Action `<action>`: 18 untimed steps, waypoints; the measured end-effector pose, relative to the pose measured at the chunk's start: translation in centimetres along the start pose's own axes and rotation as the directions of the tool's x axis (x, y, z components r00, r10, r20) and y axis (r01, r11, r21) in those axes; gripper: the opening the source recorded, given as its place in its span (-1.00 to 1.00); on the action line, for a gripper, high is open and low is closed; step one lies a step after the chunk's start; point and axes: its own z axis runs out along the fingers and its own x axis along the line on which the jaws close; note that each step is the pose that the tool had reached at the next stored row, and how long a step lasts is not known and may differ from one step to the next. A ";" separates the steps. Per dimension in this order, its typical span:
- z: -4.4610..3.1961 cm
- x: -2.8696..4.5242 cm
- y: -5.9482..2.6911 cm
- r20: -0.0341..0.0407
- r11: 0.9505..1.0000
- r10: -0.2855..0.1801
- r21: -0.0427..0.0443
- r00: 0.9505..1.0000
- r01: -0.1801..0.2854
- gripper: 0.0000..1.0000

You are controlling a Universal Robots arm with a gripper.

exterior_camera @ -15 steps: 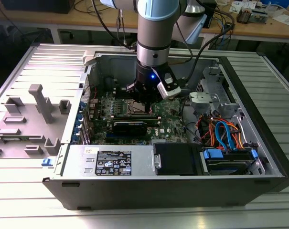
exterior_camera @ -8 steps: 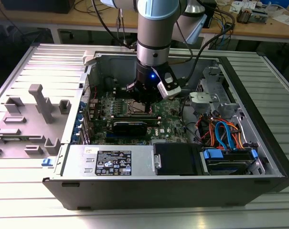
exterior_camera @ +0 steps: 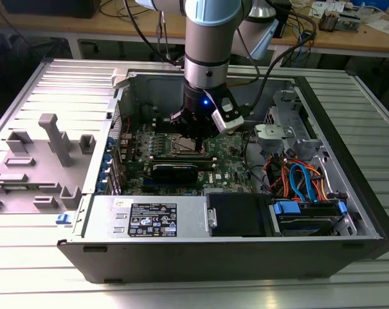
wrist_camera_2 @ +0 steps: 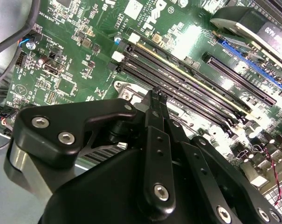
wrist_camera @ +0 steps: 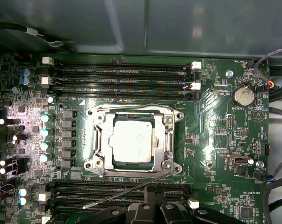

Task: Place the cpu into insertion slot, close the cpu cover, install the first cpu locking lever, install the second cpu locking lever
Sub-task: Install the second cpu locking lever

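An open computer case (exterior_camera: 348, 167) lay on its side on a ribbed metal table (exterior_camera: 181, 293) in the exterior view, with the robot arm (exterior_camera: 207, 38) reaching straight down into it over the green motherboard (exterior_camera: 229, 151). That view also took in the power supply (exterior_camera: 149, 217), a bundle of orange and blue cables (exterior_camera: 303, 180) toward the exterior view's right, and a grey fixture (exterior_camera: 33, 161) on the table to its left. The first wrist view showed what the arm hid there: the cpu (wrist_camera: 133, 138) sat in the insertion slot (wrist_camera: 105, 161), the cpu cover (wrist_camera: 168, 140) lay down around it (its silver frame bordering the chip), and a thin locking lever (wrist_camera: 120, 195) stood loose, slanting across the black memory slots (wrist_camera: 117, 77). The gripper (wrist_camera_2: 158, 94) hung just above the board beside the socket in the second wrist view, its fingers (wrist_camera_2: 154, 105) drawn together to a narrow point, holding nothing visible.
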 end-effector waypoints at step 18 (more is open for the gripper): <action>-0.48 1.71 0.05 0.000 1.000 -0.009 -0.002 1.000 0.009 -0.79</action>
